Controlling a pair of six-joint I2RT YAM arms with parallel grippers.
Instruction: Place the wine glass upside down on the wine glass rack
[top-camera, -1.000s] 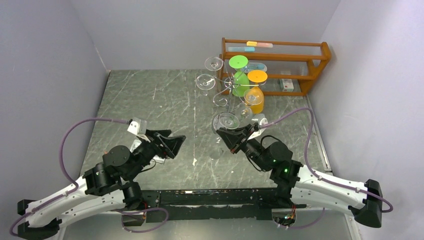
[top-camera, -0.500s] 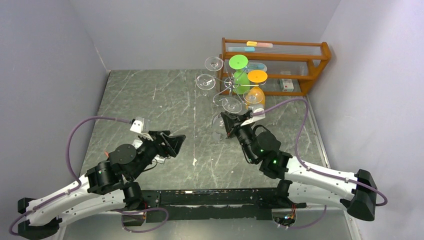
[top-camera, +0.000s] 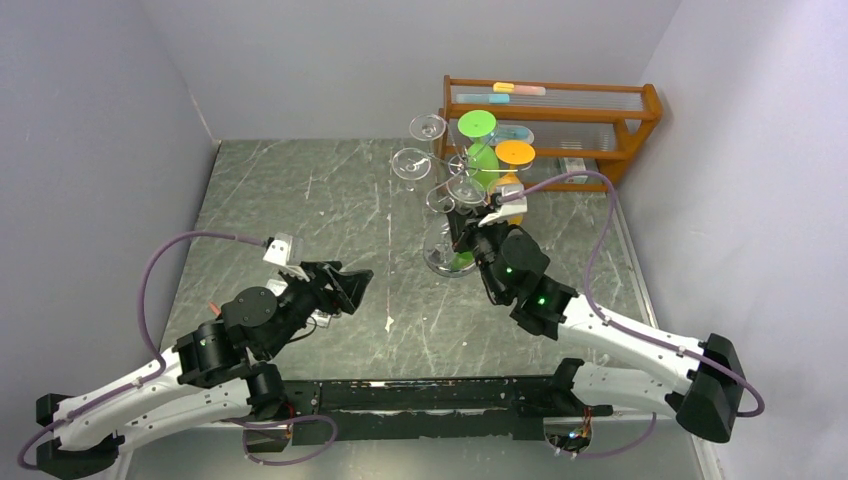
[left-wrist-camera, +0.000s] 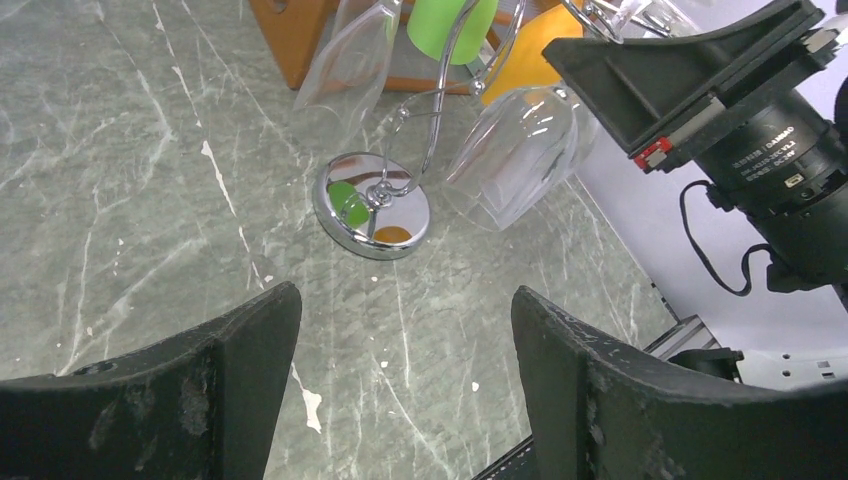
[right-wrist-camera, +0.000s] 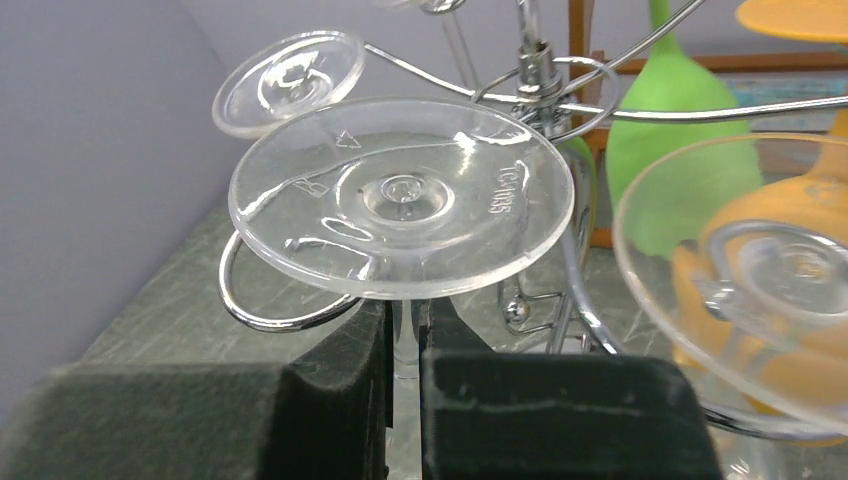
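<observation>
My right gripper (right-wrist-camera: 405, 338) is shut on the stem of a clear wine glass held upside down, its round foot (right-wrist-camera: 400, 195) on top. In the left wrist view its bowl (left-wrist-camera: 520, 150) hangs beside the pole of the chrome wine glass rack (left-wrist-camera: 372, 205). One curled arm of the rack (right-wrist-camera: 270, 312) lies just under the foot, left of the stem. From above, the right gripper (top-camera: 468, 230) stands at the wine glass rack (top-camera: 445, 262), with the wine glass foot (top-camera: 466, 189) among the arms. My left gripper (left-wrist-camera: 405, 310) is open and holds nothing; it hangs over the table (top-camera: 350, 285).
The rack carries three other clear glasses (top-camera: 428, 126) (top-camera: 410, 163), a green one (top-camera: 478, 125) and an orange one (top-camera: 515, 152). Another clear foot (right-wrist-camera: 770, 270) is close on the right of the held glass. A brown wooden shelf (top-camera: 600, 100) stands behind at the wall.
My right arm has carried the wine glass away from me and to the rack, in among its arms. The left arm has hardly moved and stays open.
</observation>
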